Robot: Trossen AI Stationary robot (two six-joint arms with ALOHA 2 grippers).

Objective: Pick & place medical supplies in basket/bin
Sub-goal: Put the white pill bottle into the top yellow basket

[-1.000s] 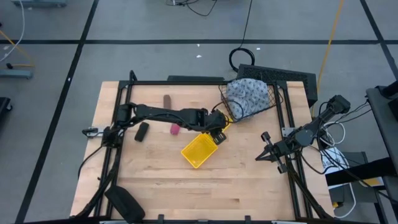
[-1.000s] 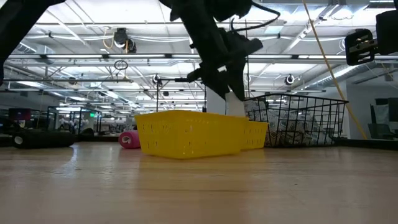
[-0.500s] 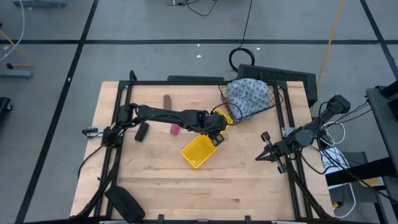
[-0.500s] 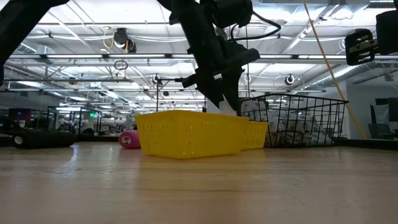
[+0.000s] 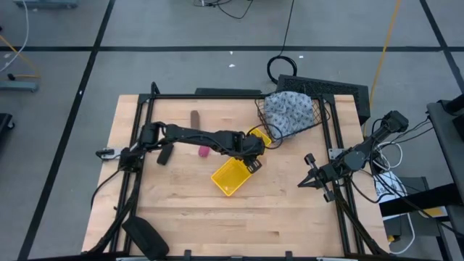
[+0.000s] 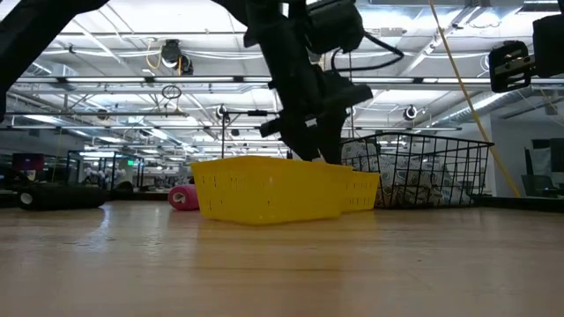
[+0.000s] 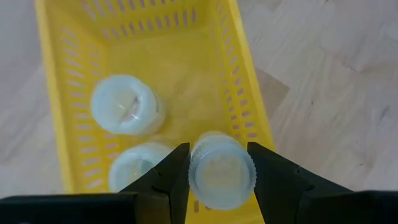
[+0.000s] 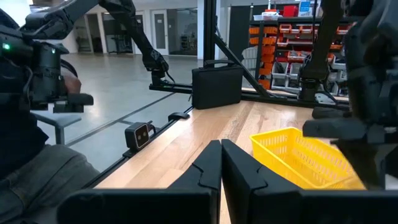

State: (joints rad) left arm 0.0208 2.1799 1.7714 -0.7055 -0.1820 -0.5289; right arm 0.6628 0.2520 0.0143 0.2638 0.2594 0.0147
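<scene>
Reaching across the table from its left side, the left gripper [image 7: 219,171] points down at a slant over the yellow bin [image 5: 232,175], its fingers [image 7: 171,177] clamped on a small white bottle [image 7: 221,171] held upright above the bin's floor. Two more white bottles [image 7: 126,106] stand upright inside. The bin lies near the table's middle, its long axis running diagonally toward the wire basket [image 5: 321,116], which holds the patterned cloth bundle [image 5: 290,112]. The right gripper [image 5: 307,172] waits at the table's right edge, fingers pressed together.

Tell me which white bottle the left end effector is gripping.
The bottle between the left end effector's fingers, above the yellow bin; the other two sit inside it.
</scene>
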